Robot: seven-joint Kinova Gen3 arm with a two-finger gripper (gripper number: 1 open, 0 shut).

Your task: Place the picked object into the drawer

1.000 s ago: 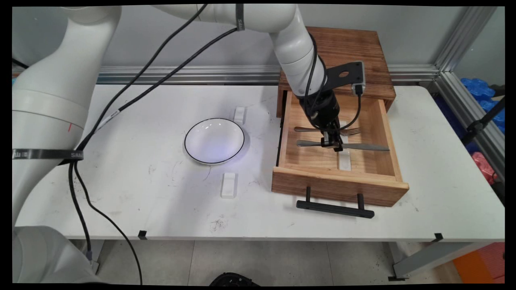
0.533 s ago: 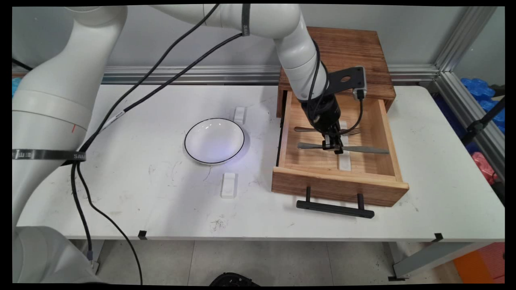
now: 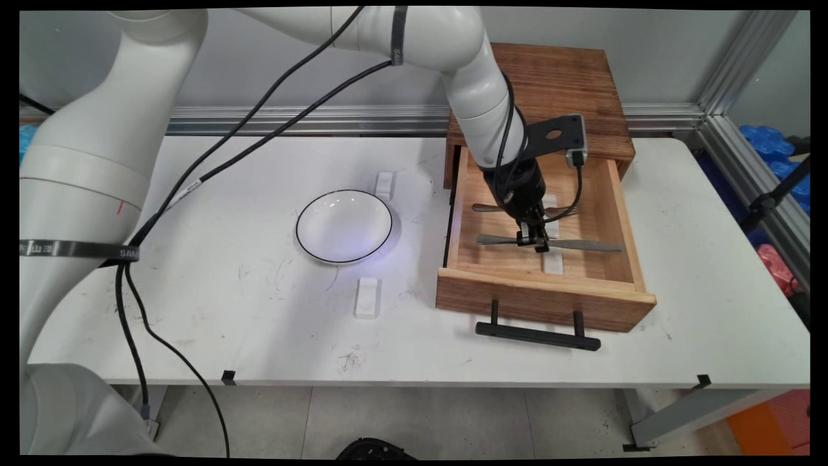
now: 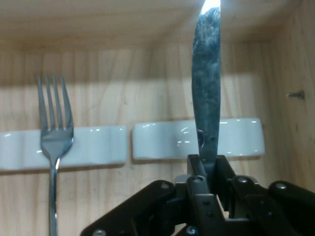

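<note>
Main view: the gripper [image 3: 532, 243] stands inside the open wooden drawer [image 3: 466, 294] at the table's [image 3: 259, 323] right side, its fingers closed on the knife [image 3: 585, 246]; the knife lies level across the drawer, its middle hidden behind the gripper; whether it clears the white rest [image 3: 553, 262] beneath cannot be told; the fork [image 3: 563, 210] lies just behind, its middle hidden by the wrist; a white plate [image 3: 344, 226] with a dark rim sits left of the drawer, a small white block [image 3: 367, 297] before it and another [image 3: 384, 184] behind; the drawer's black handle [image 3: 537, 335] faces the near edge.

Hand view: both fingers [image 4: 222, 169] clamp the knife [image 4: 206, 98] by its lower part; the blade tip is cut off at the top edge; the fork [image 4: 55, 132] rests its neck on a white rest [image 4: 98, 145]; a second rest [image 4: 236, 137] lies behind the blade; the fork's handle runs out of frame below.
</note>
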